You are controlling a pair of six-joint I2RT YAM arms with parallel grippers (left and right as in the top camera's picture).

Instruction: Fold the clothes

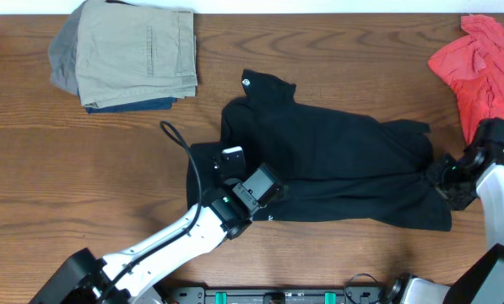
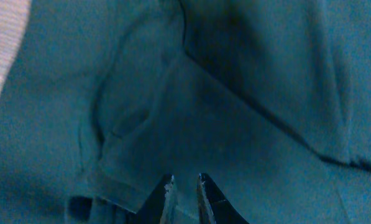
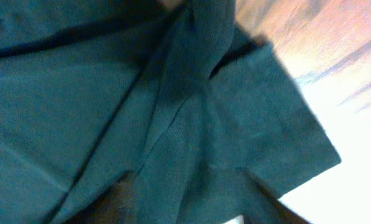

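Wooden table (image 1: 83, 169) is bearing the scene | black shirt (image 1: 336, 160) is lying rumpled at centre, spreading toward 3 o'clock | left gripper (image 1: 268, 198) is hovering above its left part, jaws narrow, holding nothing | right gripper (image 1: 448, 179) is sitting at its 4 o'clock corner, opening not discernible | folded garments (image 1: 138, 55) are lying at 10 o'clock, red shirt (image 1: 479, 67) at 2 o'clock
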